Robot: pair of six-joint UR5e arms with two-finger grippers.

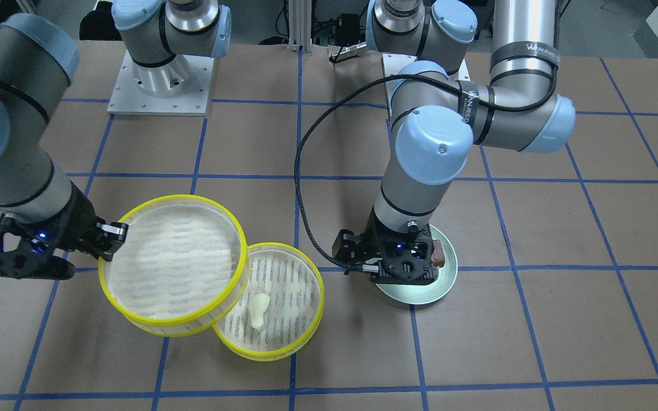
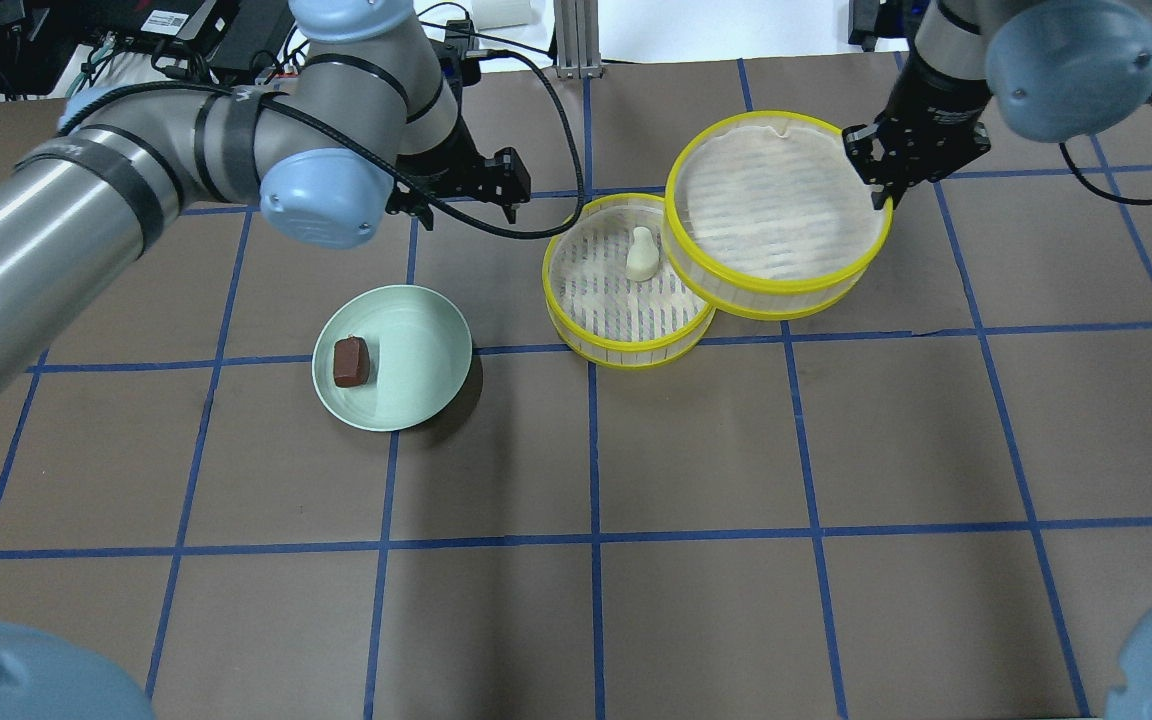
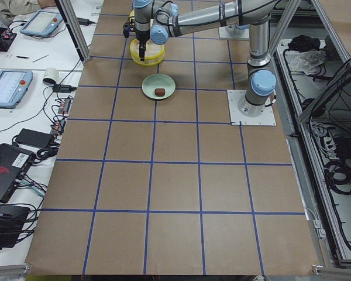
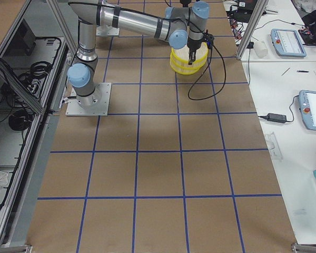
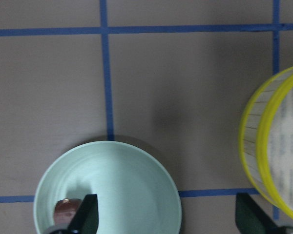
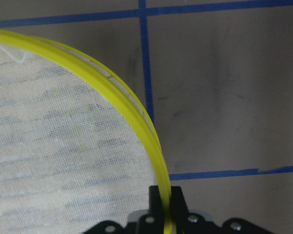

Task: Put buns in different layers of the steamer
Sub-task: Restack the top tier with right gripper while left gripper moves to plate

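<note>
My right gripper point(image 2: 881, 190) is shut on the yellow rim of the upper steamer tray point(image 2: 776, 200). It holds that tray tilted, partly over the lower steamer tray point(image 2: 616, 310). The wrist view shows the rim pinched between the fingers point(image 6: 178, 200). The upper tray is empty. The cream bun point(image 2: 642, 255) lies in the lower tray. The brown bun point(image 2: 349, 361) lies on the light green plate point(image 2: 416, 350). My left gripper point(image 2: 466, 205) is open and empty, hovering over the plate's edge point(image 5: 122, 180), with the brown bun point(image 5: 66, 209) beside one finger.
The table is brown with a blue tape grid. The arm bases point(image 1: 160, 85) stand at the robot's side. A black cable point(image 1: 306, 188) loops from the left arm down to its wrist. The steamer's yellow rim point(image 5: 249, 141) shows to the right in the left wrist view.
</note>
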